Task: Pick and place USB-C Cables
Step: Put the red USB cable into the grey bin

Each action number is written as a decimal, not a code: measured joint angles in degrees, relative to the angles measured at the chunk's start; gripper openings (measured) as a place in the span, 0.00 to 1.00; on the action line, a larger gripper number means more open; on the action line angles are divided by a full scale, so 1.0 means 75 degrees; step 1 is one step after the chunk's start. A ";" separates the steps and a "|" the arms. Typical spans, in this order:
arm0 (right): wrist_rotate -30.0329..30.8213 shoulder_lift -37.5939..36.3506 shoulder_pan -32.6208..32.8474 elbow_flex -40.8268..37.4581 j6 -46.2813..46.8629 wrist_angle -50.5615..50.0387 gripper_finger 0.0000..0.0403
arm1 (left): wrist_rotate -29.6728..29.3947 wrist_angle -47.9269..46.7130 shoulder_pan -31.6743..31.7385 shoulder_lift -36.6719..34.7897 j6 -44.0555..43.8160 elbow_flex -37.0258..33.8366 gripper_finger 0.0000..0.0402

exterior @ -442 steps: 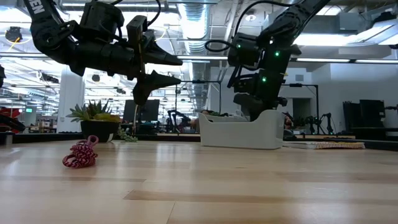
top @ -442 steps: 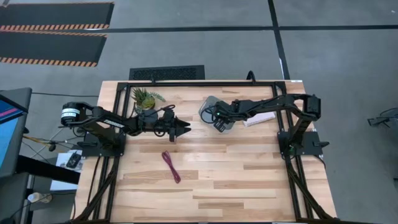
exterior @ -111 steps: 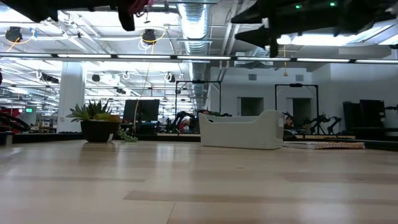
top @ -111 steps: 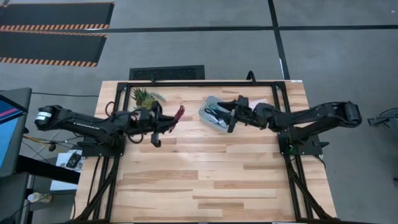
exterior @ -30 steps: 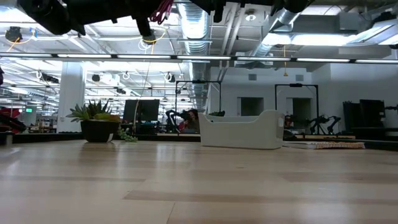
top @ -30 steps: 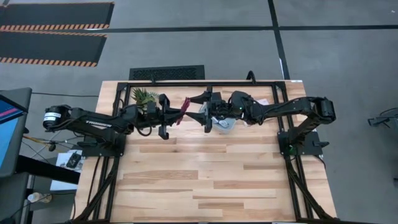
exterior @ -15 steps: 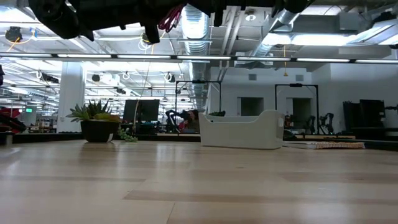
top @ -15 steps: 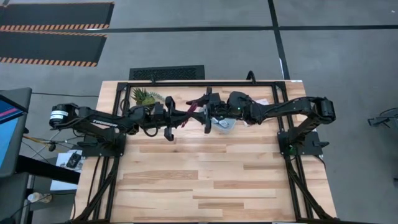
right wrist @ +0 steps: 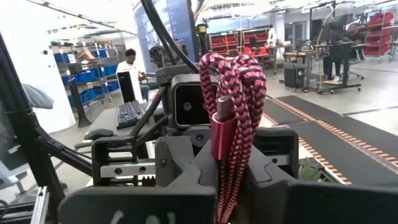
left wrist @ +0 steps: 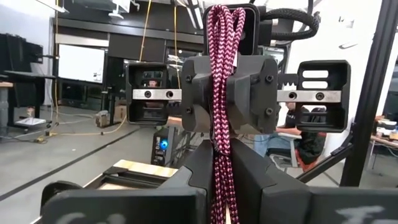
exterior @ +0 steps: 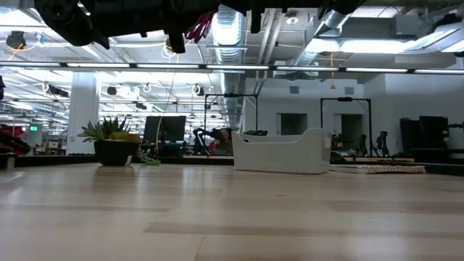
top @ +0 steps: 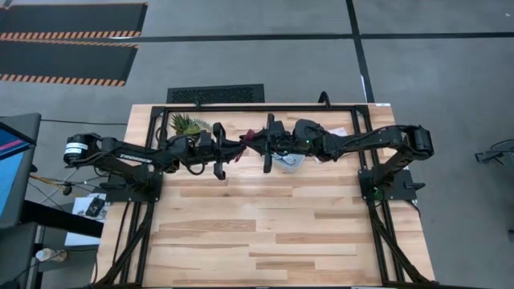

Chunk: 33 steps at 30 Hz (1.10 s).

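Handover point above the table's far side: maroon-red USB-C cable (top: pixel 248 141) held between my two grippers.

My left gripper (top: pixel 235 147) is clenched on the bundled cable, its braided strands running up between my fingers (left wrist: pixel 249 180) in the left wrist view; my right gripper (top: pixel 259 144) faces it nose to nose and is clamped on the same bundle, a maroon plug (right wrist: pixel 222 127) showing between my right fingers (right wrist: pixel 186 171); the cable (exterior: pixel 199 22) hangs high over the wooden table (top: pixel 273 225), touching no surface; the clear bin (top: pixel 291 159) sits just under my right arm, near the cable; a potted plant (top: pixel 186 124) stands beside my left arm; a seated person (right wrist: pixel 132 68) shows in the room beyond.
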 joint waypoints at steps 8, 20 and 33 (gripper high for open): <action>0.0515 0.0006 0.0019 -0.0004 0.0048 -0.0242 0.06 | -0.0012 -0.0380 0.0000 0.0000 0.0012 0.0004 0.13; 0.1032 -0.0023 -0.0161 -0.0004 -0.0004 -0.0895 0.06 | -0.0409 -0.1299 0.0011 0.0000 -0.0093 0.0010 0.35; 0.1123 -0.0041 -0.0768 -0.0004 0.0344 -0.1370 0.06 | -0.0380 -0.2045 0.0545 0.0000 -0.0709 0.0004 0.61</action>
